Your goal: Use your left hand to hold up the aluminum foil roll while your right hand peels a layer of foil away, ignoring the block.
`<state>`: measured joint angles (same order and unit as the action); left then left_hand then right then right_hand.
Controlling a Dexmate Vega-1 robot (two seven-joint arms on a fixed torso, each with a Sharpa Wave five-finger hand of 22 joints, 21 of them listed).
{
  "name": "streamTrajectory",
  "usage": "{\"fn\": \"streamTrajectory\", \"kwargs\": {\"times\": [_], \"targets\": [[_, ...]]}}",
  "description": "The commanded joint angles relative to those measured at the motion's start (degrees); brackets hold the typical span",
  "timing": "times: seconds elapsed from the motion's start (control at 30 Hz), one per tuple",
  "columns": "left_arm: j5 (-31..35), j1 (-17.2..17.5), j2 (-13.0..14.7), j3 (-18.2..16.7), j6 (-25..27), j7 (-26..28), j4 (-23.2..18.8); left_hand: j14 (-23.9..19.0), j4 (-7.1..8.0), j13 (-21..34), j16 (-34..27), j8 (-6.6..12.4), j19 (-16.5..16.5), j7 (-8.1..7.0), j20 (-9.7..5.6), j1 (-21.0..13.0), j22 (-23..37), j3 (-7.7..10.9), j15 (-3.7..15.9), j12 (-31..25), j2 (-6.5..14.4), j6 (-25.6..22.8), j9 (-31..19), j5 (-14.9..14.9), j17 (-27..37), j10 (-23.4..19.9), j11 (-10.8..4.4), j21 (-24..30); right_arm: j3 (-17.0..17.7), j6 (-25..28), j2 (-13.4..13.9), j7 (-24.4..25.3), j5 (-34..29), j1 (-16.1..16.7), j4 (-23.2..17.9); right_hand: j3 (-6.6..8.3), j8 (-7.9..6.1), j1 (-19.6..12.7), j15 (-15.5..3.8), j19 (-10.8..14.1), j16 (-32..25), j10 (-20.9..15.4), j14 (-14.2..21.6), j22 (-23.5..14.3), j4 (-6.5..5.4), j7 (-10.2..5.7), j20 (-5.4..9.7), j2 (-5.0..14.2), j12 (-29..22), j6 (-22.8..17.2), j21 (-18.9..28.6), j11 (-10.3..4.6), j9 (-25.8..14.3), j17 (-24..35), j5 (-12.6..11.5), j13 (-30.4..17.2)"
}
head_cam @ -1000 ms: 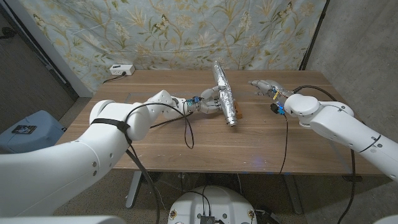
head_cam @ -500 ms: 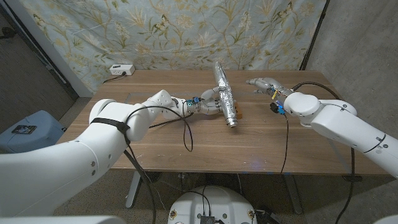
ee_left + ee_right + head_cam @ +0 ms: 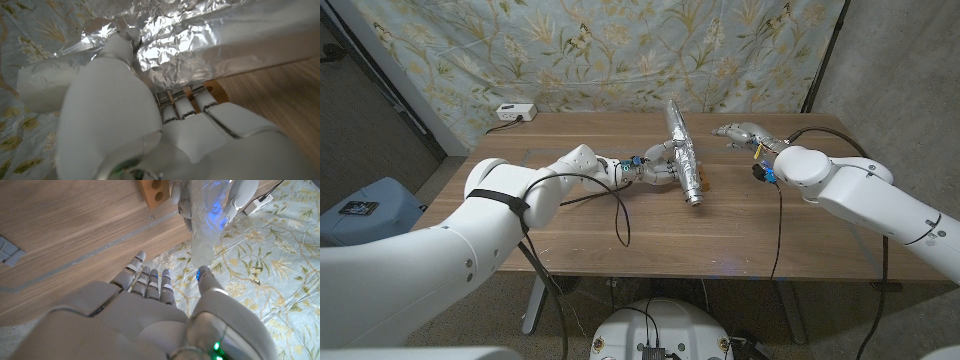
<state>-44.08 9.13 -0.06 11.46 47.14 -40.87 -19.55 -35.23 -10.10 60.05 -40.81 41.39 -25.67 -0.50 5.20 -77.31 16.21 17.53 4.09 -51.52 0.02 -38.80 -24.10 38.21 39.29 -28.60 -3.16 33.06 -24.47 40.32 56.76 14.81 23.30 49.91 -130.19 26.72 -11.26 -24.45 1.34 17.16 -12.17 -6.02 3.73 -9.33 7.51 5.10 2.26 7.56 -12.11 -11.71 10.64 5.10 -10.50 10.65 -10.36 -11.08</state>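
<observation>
So there's one foil roll (image 3: 682,150) just right of center in the head view, tilted, long axis running from upper left by the far table edge down to its lower-right end above the wood. The left hand (image 3: 655,165) grips it mid-length. One wooden block (image 3: 154,193) sits right beside it. The right hand (image 3: 740,134), upper right, has fingers spread, holding nothing.
</observation>
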Motion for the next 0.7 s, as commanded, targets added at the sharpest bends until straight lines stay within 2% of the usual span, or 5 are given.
{"fn": "streamTrajectory", "kwargs": {"times": [0.03, 0.23, 0.7], "targets": [[-1.2, -0.2, 0.0, 0.7, -1.1, 1.8, 0.1, -8.5, 1.11, 0.5, -0.1, 4.82, 0.2, 1.27, -0.2, 2.9, 0.2, 1.52, 2.81, -0.1, 3.8, -8.7, -1.6, 0.4, 0.2, -16.4, -1.91, 0.5, -2.1, 4.3, 0.1, -1.6, -2.2, -2.5, -1.9, 0.14, -0.44, -1.0, 0.14, 0.6, -0.2, -0.7, 0.7, -0.2, 0.68, -0.17, -0.06, 0.02, -0.3, -0.8, 0.5, 0.01, -0.1, 0.2, 0.3, -0.1], [-1.3, -0.6, 0.1, 0.9, -1.2, 2.3, 0.1, -8.6, 1.14, 0.3, 0.0, 4.84, 0.3, 1.27, -0.27, 3.1, 0.1, 1.51, 2.72, 0.2, 3.6, -8.8, -1.6, 0.6, 0.1, -16.6, -2.04, 0.7, -3.7, 6.6, -0.2, -2.1, -3.4, -4.2, -2.8, 0.26, -0.63, -2.0, 0.13, 1.0, -0.2, -1.7, 1.2, -0.2, 1.36, -0.08, -0.44, -0.05, -0.6, -1.5, 0.5, 0.31, -0.2, 0.2, 0.2, -0.3], [-1.9, -0.8, -0.2, 0.9, -2.3, 3.4, 0.2, -8.8, 1.05, 0.4, 0.3, 4.81, 0.4, 1.29, -0.32, 3.1, 0.0, 1.58, 2.81, 0.4, 3.5, -9.0, -1.5, 0.8, 0.1, -16.9, -1.93, 1.2, -6.3, 10.2, -0.3, -4.3, -5.2, -7.3, -4.7, 0.25, -0.7, -3.0, 0.72, 1.5, -0.2, -2.7, 1.9, -0.2, 1.87, 0.38, -1.15, -0.21, -0.9, -2.1, 0.5, 0.81, -0.2, 0.2, 0.2, -0.5]]}}
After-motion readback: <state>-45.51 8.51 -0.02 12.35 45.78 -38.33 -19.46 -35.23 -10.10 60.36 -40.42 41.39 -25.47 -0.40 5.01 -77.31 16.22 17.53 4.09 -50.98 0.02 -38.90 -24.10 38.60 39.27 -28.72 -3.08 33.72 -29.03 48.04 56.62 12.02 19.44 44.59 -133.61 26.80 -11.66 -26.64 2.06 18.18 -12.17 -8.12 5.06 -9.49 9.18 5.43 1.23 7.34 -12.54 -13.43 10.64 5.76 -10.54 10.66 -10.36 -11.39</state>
